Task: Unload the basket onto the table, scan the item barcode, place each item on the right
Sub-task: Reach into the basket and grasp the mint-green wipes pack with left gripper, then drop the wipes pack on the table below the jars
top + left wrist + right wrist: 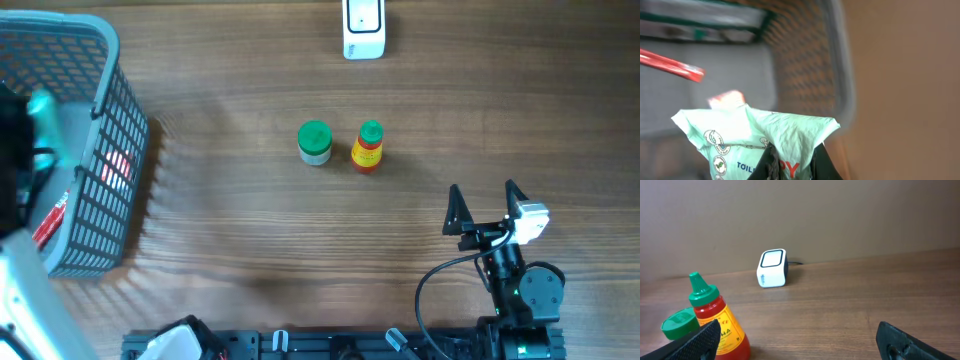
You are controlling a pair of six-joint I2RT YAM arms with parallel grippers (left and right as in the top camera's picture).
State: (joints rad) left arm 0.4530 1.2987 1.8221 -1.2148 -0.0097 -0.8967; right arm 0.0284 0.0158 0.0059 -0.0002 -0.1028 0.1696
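Your left end effector is clenched on a soft mint-green packet, held over the inside of the grey basket at far left; packet crumpled, blue "TOIL" lettering, red letters, round green emblems; mid-surface, jar, sauce bottle; scanner behind; your right end effector released, empty.

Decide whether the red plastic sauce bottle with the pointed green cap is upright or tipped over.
Upright. In the right wrist view the red plastic sauce bottle rises straight, its pointed green cap on top.
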